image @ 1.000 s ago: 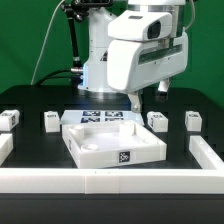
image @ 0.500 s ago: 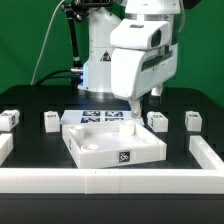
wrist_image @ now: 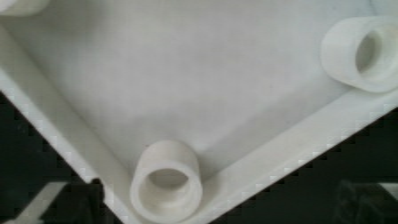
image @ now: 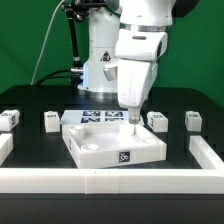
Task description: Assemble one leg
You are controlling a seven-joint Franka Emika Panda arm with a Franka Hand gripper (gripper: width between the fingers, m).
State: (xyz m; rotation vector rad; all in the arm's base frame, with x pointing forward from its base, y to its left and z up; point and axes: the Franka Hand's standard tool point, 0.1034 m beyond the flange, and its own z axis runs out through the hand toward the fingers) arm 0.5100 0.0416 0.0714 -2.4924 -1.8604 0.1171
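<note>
Black table [image: 30,100] carries the white square panel [image: 95,150], and the nearest leg [image: 156,121] lies on its side just beside its far corner on the exterior view's right, with three more like it in the same row. My gripper [image: 131,120] hangs low over that corner, looking down on a raised hole [wrist_image: 166,180]. My jaws are parted wide and hold nothing.
</note>
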